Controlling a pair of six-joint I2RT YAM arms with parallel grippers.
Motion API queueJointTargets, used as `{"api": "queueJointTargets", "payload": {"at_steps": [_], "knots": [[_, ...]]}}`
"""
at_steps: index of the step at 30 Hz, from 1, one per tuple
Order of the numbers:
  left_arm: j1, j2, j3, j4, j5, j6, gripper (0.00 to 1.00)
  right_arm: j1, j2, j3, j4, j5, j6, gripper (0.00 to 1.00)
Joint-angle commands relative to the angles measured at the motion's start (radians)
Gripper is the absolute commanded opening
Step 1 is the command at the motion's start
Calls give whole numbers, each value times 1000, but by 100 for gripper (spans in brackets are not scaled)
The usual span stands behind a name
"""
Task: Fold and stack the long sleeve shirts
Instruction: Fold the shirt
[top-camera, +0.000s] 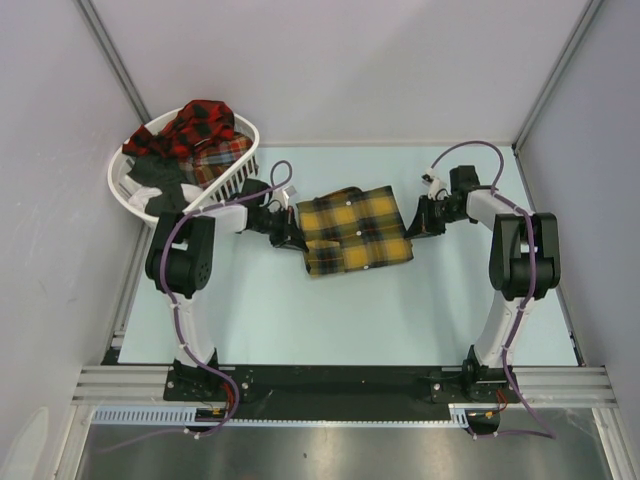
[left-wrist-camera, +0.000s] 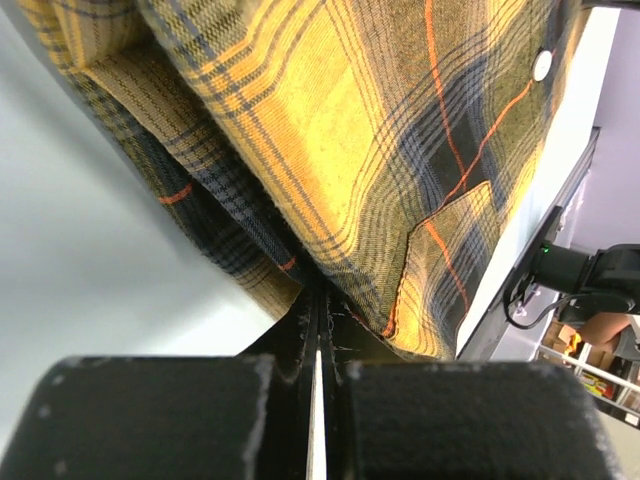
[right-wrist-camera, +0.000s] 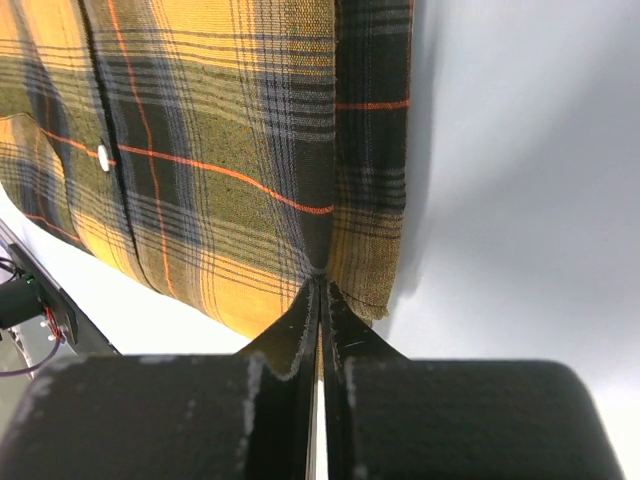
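- Folding step: mustard shirt (top-camera: 355, 230) lies on the bench (top-camera: 300, 310), seemingly half folded.
- Left pincer (left-wrist-camera: 318, 305) clamps its left edge; right pincer (right-wrist-camera: 320, 290) clamps the right edge.
- Next: open both pincers and let go of the edges.
- Red shirts (top-camera: 200, 125) wait in basket (top-camera: 250, 133), far left.

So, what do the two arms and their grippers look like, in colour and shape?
The left arm and right arm have chunky black joint housings with white links between them. A purple cable runs along each, looping free near the wrist. The left gripper and right gripper are black, with two flat fingers tapering to thin tips. No markings are visible.
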Motion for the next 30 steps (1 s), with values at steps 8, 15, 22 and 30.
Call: {"api": "queueJointTargets", "payload": {"at_steps": [8, 15, 22, 30], "knots": [[51, -15, 57, -118, -49, 138, 0, -4, -55, -19, 50, 22, 14, 0], [56, 20, 40, -105, 0, 106, 1, 11, -40, -25, 68, 5, 51, 0], [97, 3, 7, -100, 43, 103, 43, 2, -25, -32, 41, -65, 60, 34], [120, -164, -91, -50, 139, 84, 70, -45, 6, -40, 18, -97, 45, 43]]}}
